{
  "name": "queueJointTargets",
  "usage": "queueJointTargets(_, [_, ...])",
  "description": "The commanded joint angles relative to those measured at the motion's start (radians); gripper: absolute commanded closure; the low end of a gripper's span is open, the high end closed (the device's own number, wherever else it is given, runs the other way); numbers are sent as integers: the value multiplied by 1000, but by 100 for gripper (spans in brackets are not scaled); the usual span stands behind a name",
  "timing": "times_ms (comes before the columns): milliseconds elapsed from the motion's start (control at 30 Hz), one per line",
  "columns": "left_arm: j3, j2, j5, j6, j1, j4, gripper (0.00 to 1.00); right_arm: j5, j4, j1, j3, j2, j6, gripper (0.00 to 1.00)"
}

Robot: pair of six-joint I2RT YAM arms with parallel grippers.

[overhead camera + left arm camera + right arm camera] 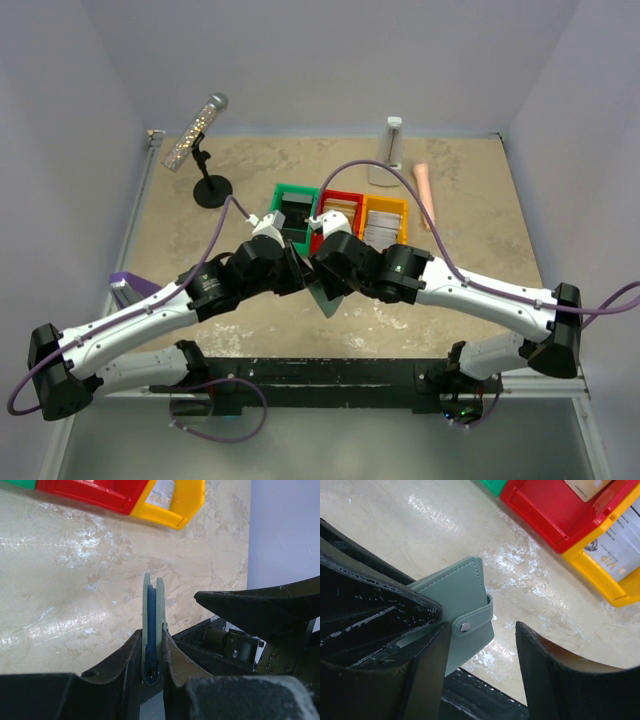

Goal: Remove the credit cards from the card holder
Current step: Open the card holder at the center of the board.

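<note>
Found the card holder (153,615) held above the worktop (75,580), centre of the left wrist view, pinched by its lower edge in the left end effector (153,642), set narrow and gripping both grey-green covers. Read as folded shut: only a sliver of blue lining (151,610) showing between the covers. Confirmed from the right wrist view, left of centre, with the snap strap (477,616) wrapped over the edge and the stud (465,626) pressed home. Spotted the right end effector (481,627) spread fairly wide around that strap, holding nothing, with one finger close beside the stud and the other well clear to the right. Saw no credit cards poking out of the holder, so presumably inside and hidden. Noted a tan card (587,487) in the red bin (540,510) and a white printed card (615,550) in the yellow bin (615,592), upper right; cannot tell whether either belongs to the task. Judged progress as early: holder picked up and presented, nothing visibly extracted from it. Left to do: pop the snap, fold the covers apart, draw each card out of its pocket.
</note>
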Motion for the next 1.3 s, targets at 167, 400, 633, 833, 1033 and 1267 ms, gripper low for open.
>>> queueJointTargets(167, [65, -3, 59, -60, -6, 32, 100, 89, -23, 22, 69, 41, 7, 43])
queueJointTargets(400, [73, -5, 78, -72, -6, 45, 100, 138, -68, 29, 84, 87, 13, 46])
queueJointTargets(633, [75, -14, 85, -78, -6, 55, 100, 153, -76, 29, 78, 110, 16, 54])
queueJointTargets(833, [71, -17, 95, -80, -6, 61, 100, 148, -74, 29, 70, 120, 16, 64])
queueJointTargets(1033, [68, -19, 98, -81, -6, 67, 100, 150, -77, 29, 67, 126, 14, 75])
queueJointTargets(1267, [64, -25, 95, -75, -6, 67, 100, 150, -85, 29, 61, 127, 17, 89])
